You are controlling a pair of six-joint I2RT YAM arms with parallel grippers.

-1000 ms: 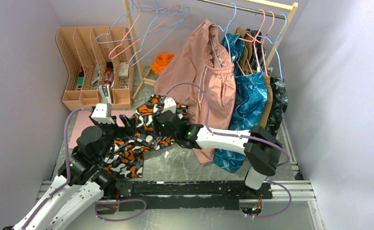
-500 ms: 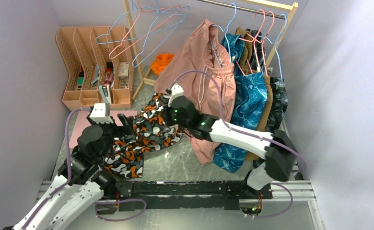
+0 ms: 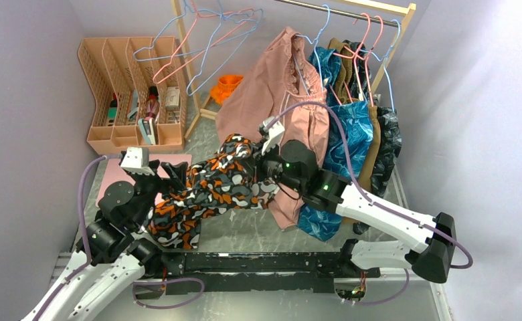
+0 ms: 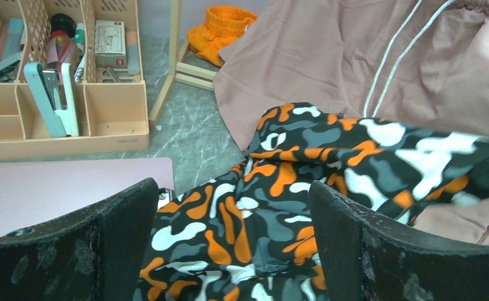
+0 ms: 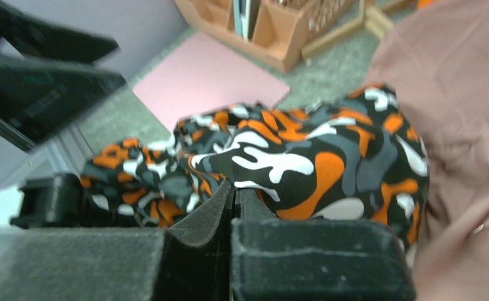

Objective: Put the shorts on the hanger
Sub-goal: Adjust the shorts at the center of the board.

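The shorts (image 3: 211, 187), in an orange, black, white and grey blotch print, are stretched from the table up toward the right. My right gripper (image 3: 264, 166) is shut on their upper edge, and the right wrist view shows the fabric (image 5: 304, 163) pinched at the closed fingertips (image 5: 234, 188). My left gripper (image 3: 168, 175) stands open over the lower part of the shorts (image 4: 279, 207), with its fingers (image 4: 123, 232) wide apart on either side of the cloth and gripping nothing. Light-blue hangers hang with a pink one on the rack's left post, far from both grippers.
A peach desk organizer (image 3: 131, 87) and a pink mat (image 3: 111, 182) sit at the left. A dusty-pink garment (image 3: 278, 100) and a blue leaf-print garment (image 3: 345, 140) hang from the rail (image 3: 352, 10) right behind the right gripper. Orange cloth (image 3: 228, 85) lies at the back. Walls close both sides.
My right gripper shut on the shorts and carried them up and to the right, stretching the fabric. The left gripper stayed open and barely moved.
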